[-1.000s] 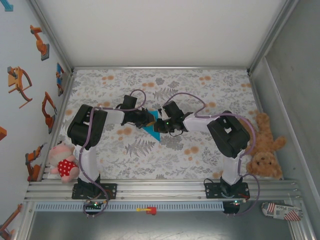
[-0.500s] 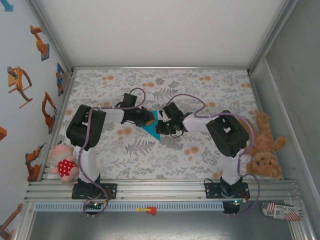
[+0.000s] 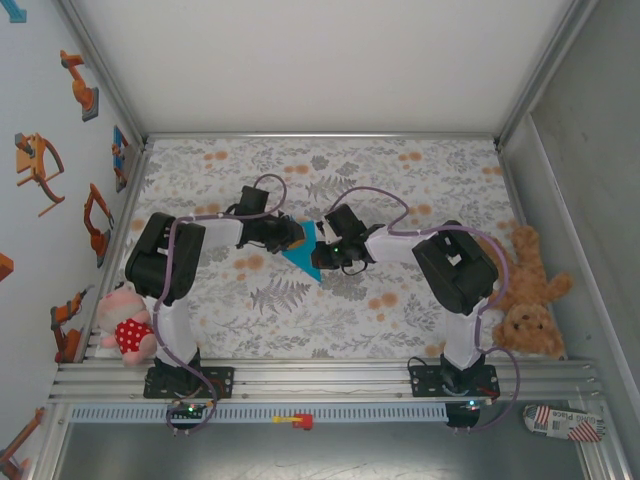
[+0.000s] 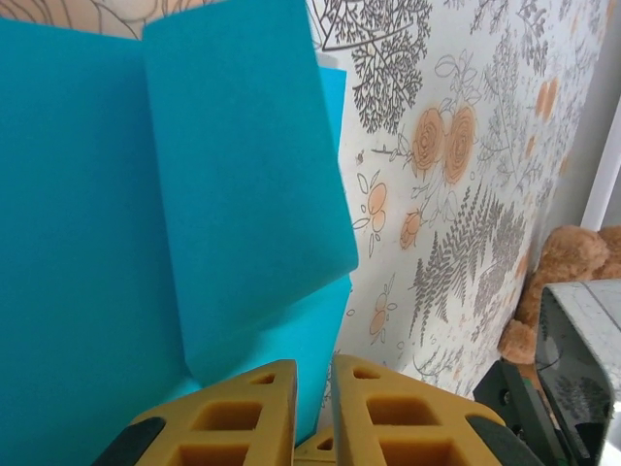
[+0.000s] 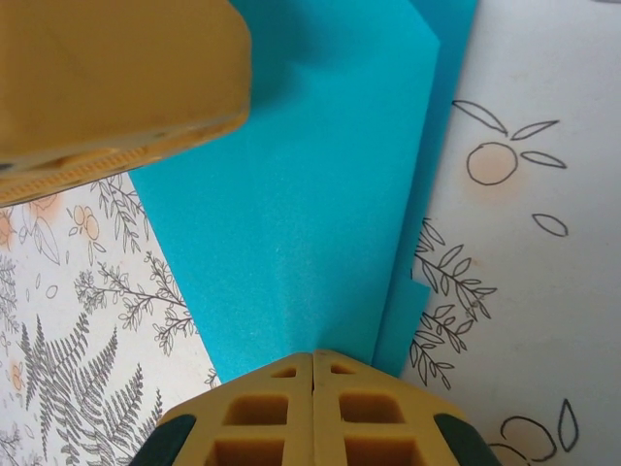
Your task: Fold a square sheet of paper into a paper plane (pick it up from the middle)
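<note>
You're mid-fold, I'd say: the square sheet of paper (image 3: 303,257) lies part-folded on the tablecloth (image 3: 400,300) between the 2 arms. The right gripper (image 5: 312,361) is fully closed at its edge. The left gripper (image 4: 313,374) is nearly closed, can't tell if it's pinching. Next up is probably pressing that raised flap flat.

The top external camera sits high above and behind the two arms. It looks steeply down, so their bases line the bottom edge and the whole floral counter (image 3: 420,300) lies spread out at a distance. The left wrist camera looks out along the left tool (image 4: 313,374), very close over the folded turquoise paper (image 4: 146,194), and faces across the counter towards the teddy bear (image 4: 563,282), which the top view also takes in. The right wrist camera looks just as closely past the right tool (image 5: 312,361) from the opposite side, and all three views share the paper.
</note>
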